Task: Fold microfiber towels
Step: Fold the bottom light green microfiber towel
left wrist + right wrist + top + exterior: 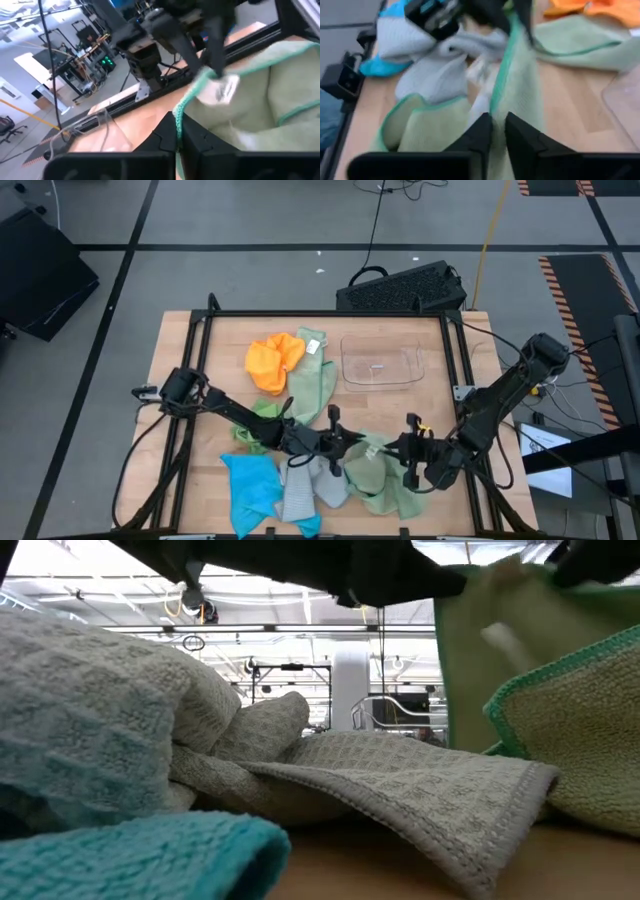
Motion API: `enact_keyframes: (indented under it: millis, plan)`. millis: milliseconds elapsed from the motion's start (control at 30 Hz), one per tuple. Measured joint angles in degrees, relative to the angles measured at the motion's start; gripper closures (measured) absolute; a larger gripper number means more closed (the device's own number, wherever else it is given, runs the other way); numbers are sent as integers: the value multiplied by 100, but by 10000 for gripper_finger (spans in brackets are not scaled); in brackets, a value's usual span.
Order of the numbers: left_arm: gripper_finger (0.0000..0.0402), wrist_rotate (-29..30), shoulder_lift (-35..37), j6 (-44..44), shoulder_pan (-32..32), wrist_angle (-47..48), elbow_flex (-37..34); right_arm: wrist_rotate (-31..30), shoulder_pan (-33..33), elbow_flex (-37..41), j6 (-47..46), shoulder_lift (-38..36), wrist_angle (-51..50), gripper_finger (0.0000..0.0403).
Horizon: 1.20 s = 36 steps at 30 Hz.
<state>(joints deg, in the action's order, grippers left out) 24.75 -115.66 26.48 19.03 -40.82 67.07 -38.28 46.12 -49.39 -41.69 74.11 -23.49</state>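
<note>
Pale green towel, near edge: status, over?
Left gripper shut on pale green towel, pinching its green-trimmed edge. Right gripper pinching the same towel. Grey towel bunched alongside. Towel unfolded.

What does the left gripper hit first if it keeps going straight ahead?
Probably the right gripper. The left gripper, shut on the pale green towel, points across the table's front at it, with only that towel between them. Depth is unclear.

Clear plastic bin (pixel 380 365) sits flat on your wooden table (pixel 200 365), well beyond the jaws toward the far edge. Black keyboard-like unit (pixel 400 288) lies on the floor past that edge, farther from the jaws. Your low view shows ceiling trusses (pixel 300 630) far behind.
</note>
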Motion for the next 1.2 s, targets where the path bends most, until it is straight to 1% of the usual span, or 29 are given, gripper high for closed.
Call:
enact_keyframes:
  millis: [167,267,400,500,600,700,833,967,1067,1133,1200]
  plan:
    - [392,-199,66,-115,-168,3,-2,343,92,0,-510,313,-157,277]
    - [397,-284,63,-134,-220,36,-2,543,199,0,-859,580,-199,250]
    - [392,-326,63,-133,-280,26,-2,600,383,2,-1560,865,-335,235]
    - [397,-332,130,-70,-336,83,-2,996,461,2,-2129,1024,-724,234]
    - [395,-337,219,-79,-400,39,0,1467,563,2,-2818,1136,-1179,238]
    - [392,-358,367,-109,-429,175,0,1888,685,3,-3262,1218,-1485,244]
    - [397,-372,643,-210,-429,513,0,2060,824,4,-3647,1215,-1802,260]
    - [393,-369,917,-494,-357,1082,0,2052,849,4,-3810,1192,-2238,285]
    - [398,-372,1209,-863,-217,1702,0,2026,843,4,-3819,1176,-2518,314]
    - [395,-374,1427,-1134,-129,2010,0,1819,825,4,-3821,1153,-2700,334]
    - [394,-339,1667,-1268,-33,2455,0,1388,822,4,-3825,1142,-2784,351]
